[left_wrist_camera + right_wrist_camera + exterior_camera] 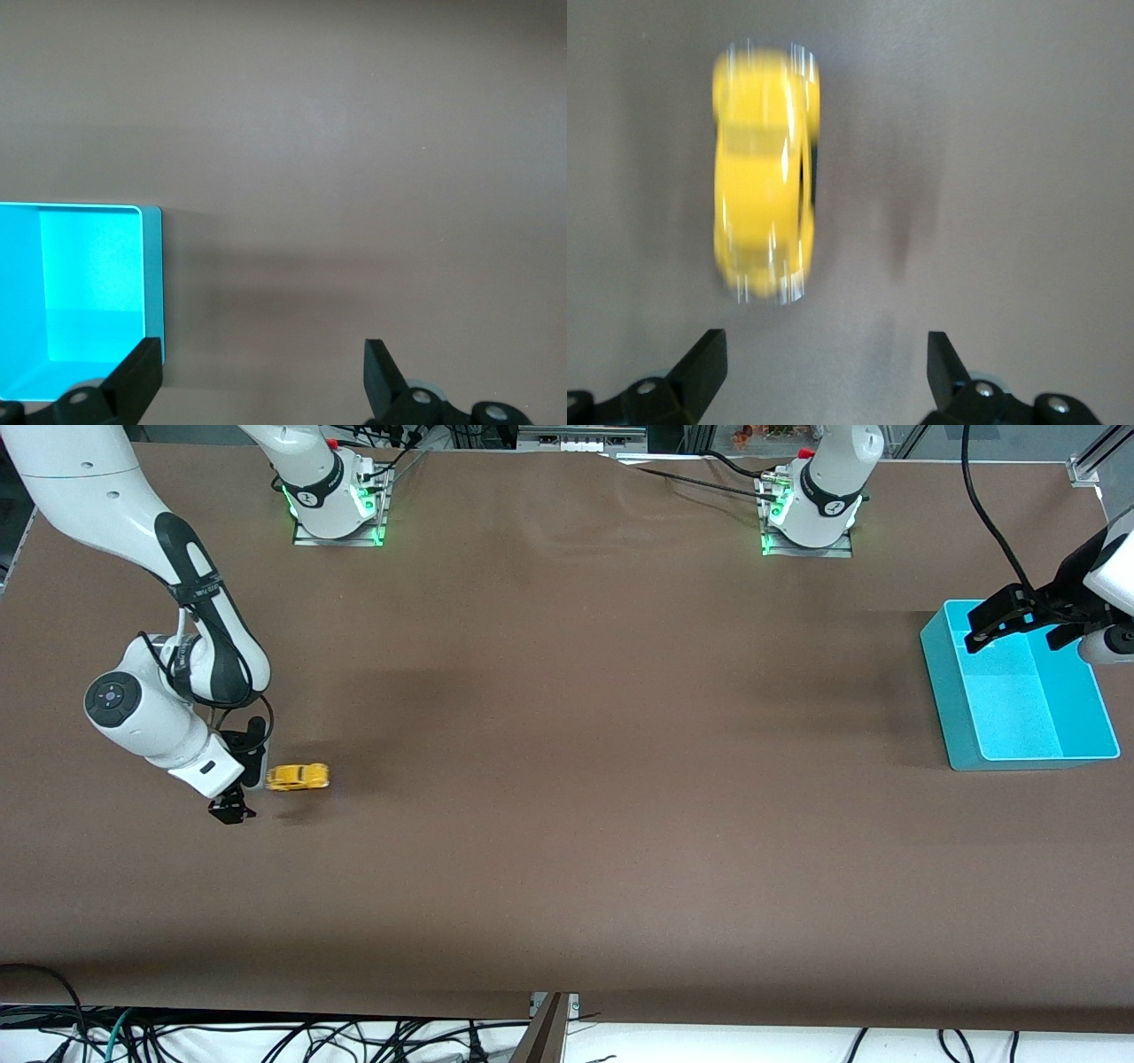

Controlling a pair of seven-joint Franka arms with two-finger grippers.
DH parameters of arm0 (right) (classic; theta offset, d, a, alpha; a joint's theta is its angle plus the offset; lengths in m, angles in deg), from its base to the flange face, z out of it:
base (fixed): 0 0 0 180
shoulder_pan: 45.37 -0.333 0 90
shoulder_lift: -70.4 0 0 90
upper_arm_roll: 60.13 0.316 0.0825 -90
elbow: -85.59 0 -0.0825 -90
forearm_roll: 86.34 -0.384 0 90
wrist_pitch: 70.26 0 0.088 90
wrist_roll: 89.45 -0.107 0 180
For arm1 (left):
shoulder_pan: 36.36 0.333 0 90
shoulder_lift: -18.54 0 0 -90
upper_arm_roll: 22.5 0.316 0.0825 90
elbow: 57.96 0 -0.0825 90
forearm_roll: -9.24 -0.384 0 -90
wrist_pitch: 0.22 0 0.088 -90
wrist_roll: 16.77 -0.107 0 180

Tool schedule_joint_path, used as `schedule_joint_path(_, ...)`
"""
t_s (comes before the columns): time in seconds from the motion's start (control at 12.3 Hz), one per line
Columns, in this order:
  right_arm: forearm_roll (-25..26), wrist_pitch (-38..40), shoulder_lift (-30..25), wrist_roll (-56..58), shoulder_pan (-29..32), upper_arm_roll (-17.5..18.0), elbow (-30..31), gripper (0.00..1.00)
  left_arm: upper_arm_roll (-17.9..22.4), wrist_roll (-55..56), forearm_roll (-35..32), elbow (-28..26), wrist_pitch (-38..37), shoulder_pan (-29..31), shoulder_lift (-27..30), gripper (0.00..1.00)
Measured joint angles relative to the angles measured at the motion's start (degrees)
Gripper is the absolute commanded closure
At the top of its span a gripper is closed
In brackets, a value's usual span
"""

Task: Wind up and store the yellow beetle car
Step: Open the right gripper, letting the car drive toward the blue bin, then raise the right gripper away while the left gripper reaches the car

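Observation:
The yellow beetle car (298, 777) stands on the brown table near the right arm's end. My right gripper (244, 775) is open and empty, low over the table right beside the car, on the side toward the right arm's end. In the right wrist view the car (766, 173) is blurred and lies just past the open right gripper (826, 367), not between the fingers. My left gripper (979, 629) is open and empty, high over the table beside the blue bin. In the left wrist view the left gripper (263, 372) hangs over bare table beside the bin.
An empty turquoise bin (952, 682) stands at the left arm's end of the table; its rim (152, 274) shows in the left wrist view. The two arm bases stand along the table's edge farthest from the front camera.

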Motion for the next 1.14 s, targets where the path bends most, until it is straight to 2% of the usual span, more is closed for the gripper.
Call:
schedule_joint_path(0.24,0.00,3.67,-0.02,0.00,0.00,0.37,-2.95,0.00,0.00,0.00,0.00,0.00,0.00,0.00,0.00,0.00)
schedule_joint_path(0.65,-0.06,4.14,-0.14,-1.05,-0.01,0.94,-4.30,0.00,0.00,0.00,0.00,0.00,0.00,0.00,0.00,0.00)
schedule_joint_path(0.89,-0.12,5.66,-1.38,-7.08,0.01,1.54,-5.23,0.00,0.00,0.00,0.00,0.00,0.00,0.10,-0.01,0.00)
schedule_joint_path(1.14,-0.12,8.55,-4.22,-17.74,-0.03,3.55,-5.45,0.00,0.03,0.00,0.00,0.00,0.00,0.40,-0.01,0.00)
